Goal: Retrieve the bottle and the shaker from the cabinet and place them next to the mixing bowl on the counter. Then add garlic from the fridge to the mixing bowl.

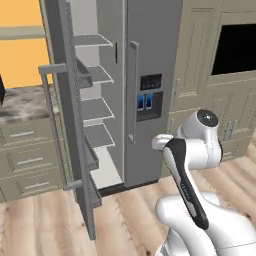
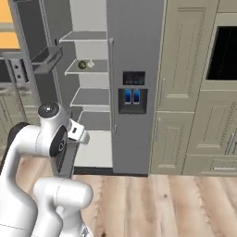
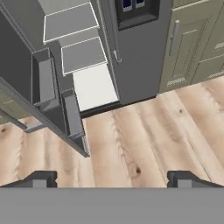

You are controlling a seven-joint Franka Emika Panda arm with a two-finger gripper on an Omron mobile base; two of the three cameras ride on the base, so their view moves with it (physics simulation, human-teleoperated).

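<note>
The grey steel fridge [image 1: 150,55] [image 2: 134,41] [image 3: 135,52] stands ahead with its left door [image 1: 70,130] swung wide open, baring grey shelves [image 2: 88,67]. On the second shelf lie two small things [image 2: 86,65], one dark and round, one pale; they are too small to tell whether either is garlic. My gripper [image 3: 112,179] hangs open and empty over the wooden floor in front of the fridge, its fingertips [image 3: 41,178] far apart. A strip of speckled counter [image 1: 22,102] shows at the left. The bottle, shaker, mixing bowl and cabinet are out of view.
The open door's bins [image 3: 72,113] and long bar handle [image 1: 52,125] jut out into the floor on my left. Drawer units [image 1: 25,160] sit under the counter. Tall beige panelled cupboards [image 2: 185,92] and a dark built-in oven opening [image 1: 235,47] stand right of the fridge.
</note>
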